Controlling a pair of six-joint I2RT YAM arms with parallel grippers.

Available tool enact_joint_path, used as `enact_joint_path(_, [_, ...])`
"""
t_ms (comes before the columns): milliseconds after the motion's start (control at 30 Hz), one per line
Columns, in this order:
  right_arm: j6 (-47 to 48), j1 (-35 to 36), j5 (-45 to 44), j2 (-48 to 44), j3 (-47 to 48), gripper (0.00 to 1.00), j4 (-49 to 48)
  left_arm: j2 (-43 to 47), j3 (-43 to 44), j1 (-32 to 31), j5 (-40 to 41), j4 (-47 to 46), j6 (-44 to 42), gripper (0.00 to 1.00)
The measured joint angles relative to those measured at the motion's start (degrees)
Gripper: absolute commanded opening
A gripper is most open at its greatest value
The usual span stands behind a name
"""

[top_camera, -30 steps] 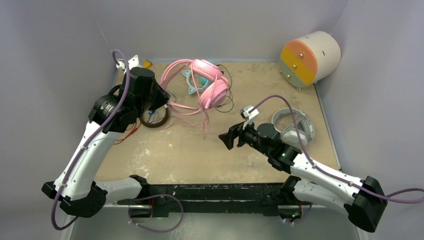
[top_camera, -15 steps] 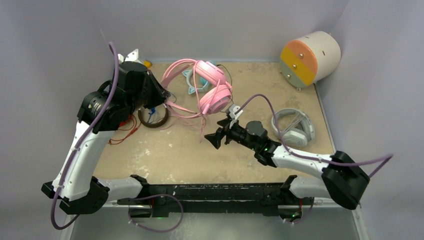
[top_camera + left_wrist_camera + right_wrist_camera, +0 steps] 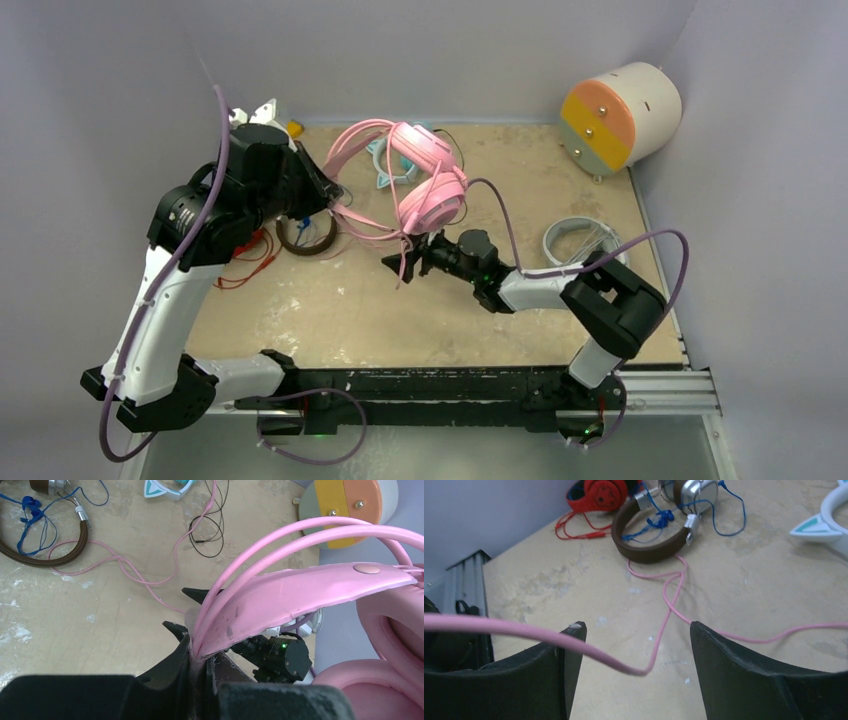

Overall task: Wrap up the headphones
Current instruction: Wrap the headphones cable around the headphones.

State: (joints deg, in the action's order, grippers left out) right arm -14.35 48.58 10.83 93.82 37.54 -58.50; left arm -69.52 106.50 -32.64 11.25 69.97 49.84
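The pink headphones hang at the back centre, and my left gripper is shut on their headband. In the left wrist view the jaws of that gripper pinch the band's middle. Their thin pink cable trails down to the table. My right gripper reaches left below the ear cups and stands open. The pink cable sags between that gripper's jaws and lies over its left finger. The brown headphones with a blue cord lie left. The grey-white headphones lie right.
A red pair with a red cable lies at the left edge. A white and teal cat-ear band and a thin black cable lie at the back. A cylinder with an orange and teal face stands at the back right corner.
The right arm has stretched leftwards across the table, bringing its open gripper under the pink headphones and around the pink cable. The left gripper keeps its hold and has shifted slightly.
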Motion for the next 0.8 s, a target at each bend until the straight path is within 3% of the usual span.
enact_joint_path(133, [-1.84,0.00,1.25,2.40,1.66,0.17,-3.26,0.39,-0.11,0.00,-0.42,0.11,0.13,0.00])
enact_joint_path(200, [-3.15,-0.02,1.46,3.08,1.42,0.00,-4.33,0.63,-0.11,0.00,-0.35,0.22,0.39,0.00])
enact_joint_path(533, [-13.60,-4.90,0.48,3.19,-6.67,0.00,-7.41,4.04,-0.39,0.00,-0.76,0.26,1.64,0.00])
enact_joint_path(800, [-18.86,-12.00,-1.49,0.22,-7.19,0.00,0.04,6.51,-1.14,0.00,-2.43,0.13,1.62,0.00])
